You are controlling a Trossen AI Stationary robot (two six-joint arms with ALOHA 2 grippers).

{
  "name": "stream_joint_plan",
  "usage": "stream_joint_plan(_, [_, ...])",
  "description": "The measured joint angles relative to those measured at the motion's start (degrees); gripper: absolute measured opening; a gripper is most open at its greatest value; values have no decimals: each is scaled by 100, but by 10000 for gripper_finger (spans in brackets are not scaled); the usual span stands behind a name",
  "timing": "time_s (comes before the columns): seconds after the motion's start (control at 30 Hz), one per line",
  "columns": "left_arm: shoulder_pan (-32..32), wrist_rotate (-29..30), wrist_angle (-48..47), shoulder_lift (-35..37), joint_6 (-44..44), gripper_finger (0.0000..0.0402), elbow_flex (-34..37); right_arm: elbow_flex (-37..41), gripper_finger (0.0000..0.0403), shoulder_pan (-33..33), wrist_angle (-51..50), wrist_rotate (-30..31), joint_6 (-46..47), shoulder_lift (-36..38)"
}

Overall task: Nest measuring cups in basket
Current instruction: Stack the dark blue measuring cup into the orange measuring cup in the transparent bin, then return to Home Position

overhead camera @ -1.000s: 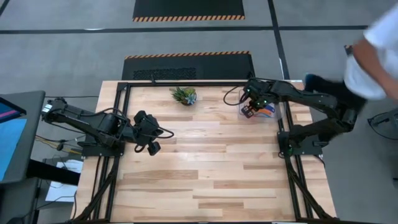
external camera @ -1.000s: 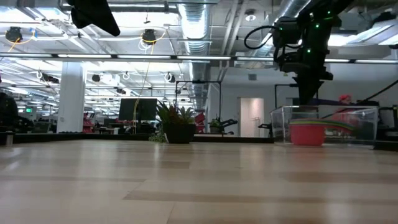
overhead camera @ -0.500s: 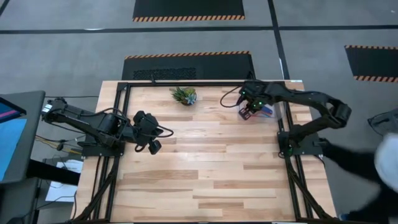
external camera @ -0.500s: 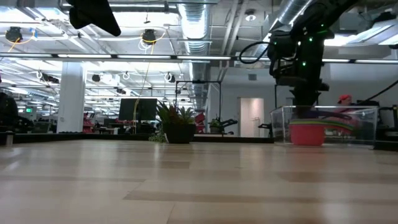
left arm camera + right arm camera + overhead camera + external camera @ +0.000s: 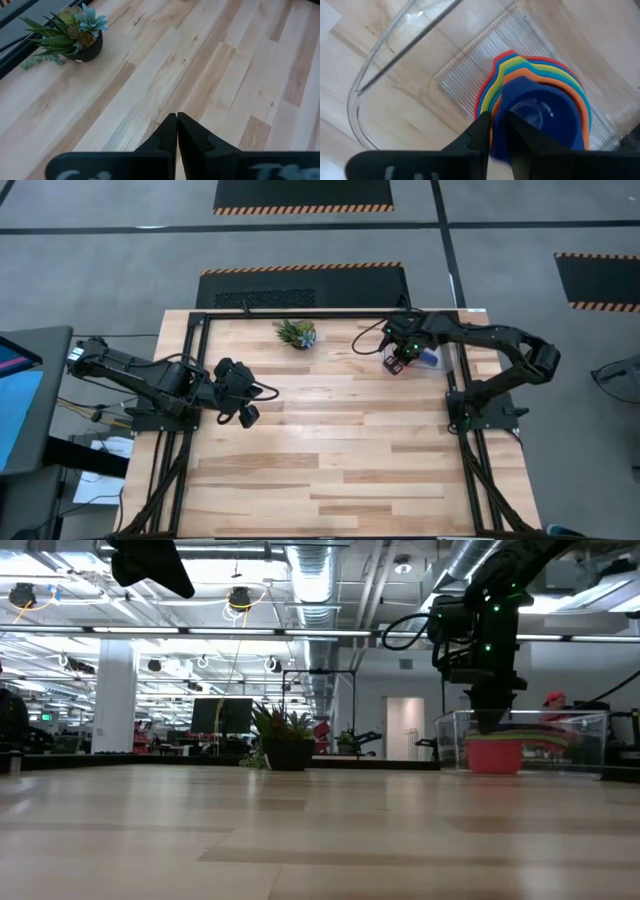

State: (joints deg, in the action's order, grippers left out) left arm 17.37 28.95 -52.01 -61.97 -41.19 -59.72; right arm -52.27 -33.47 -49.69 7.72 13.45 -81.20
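The clear basket (image 5: 443, 360) stands at the table's far right; in the low view the basket (image 5: 560, 730) shows the cups (image 5: 493, 755) inside, red lowest. In the right wrist view the stack (image 5: 570, 95) sits nested on the basket's ribbed floor (image 5: 465, 75): red, yellow, green, orange and light blue rims, with the dark blue cup (image 5: 535, 112) on top. My right gripper (image 5: 499, 125) reaches down into the basket (image 5: 395, 55), slightly open at the dark blue cup. My left gripper (image 5: 176, 120) is shut and hovers over the table's left side (image 5: 245, 415). My right gripper has its two fingers astride the dark blue cup's edge nearest the fingers, not yet pinching it. The fingers (image 5: 481, 127) come from above, pointing down into the basket. The cup sits upright on top of the nested stack.
A small spiky potted plant (image 5: 297, 333) stands at the table's far edge, left of the basket, and shows in the left wrist view as the plant (image 5: 70, 35). Bare wood (image 5: 340, 450) spreads across the middle and near side. Black frame rails (image 5: 455, 420) border the table.
My right gripper has come down into the basket. A person beside the table's right side has walked out of view. The left arm has kept still.
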Motion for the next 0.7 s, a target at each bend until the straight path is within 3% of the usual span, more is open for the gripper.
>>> stream_joint_plan(0.43, [0,0,-1,1,-1,0,0,-28,135,-42,-109,125,13,413])
stream_joint_plan(0.7, [2,-1,-1,2,0,0,0,-699,144,0,-590,121,276,515])
